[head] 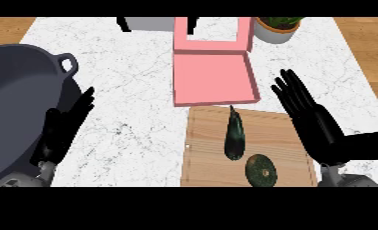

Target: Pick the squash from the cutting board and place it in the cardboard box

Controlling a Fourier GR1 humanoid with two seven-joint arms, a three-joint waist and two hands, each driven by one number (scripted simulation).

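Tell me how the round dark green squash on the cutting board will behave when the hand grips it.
The squash looks round, so a nudge may roll it across the cutting board. Probably rigid. The open right hand likely must curl around it.

a white marble counter (140, 99) with fine grey veining fills most of the view, its surface evenly lit with only soft shadows. beyond the counter's left and right edges, strips of warm brown wood floor (358, 44) show, the grain running in planks. at the counter's left edge sits a large dark grey pot (29, 104) with a loop handle, part of it past the view's border. near the far right corner stands a potted plant (278, 28), green leaves in a pale round pot. along the far edge, toward the middle, a grey object (151, 24) is cut off by the view's top, too little of it showing to tell what it is.
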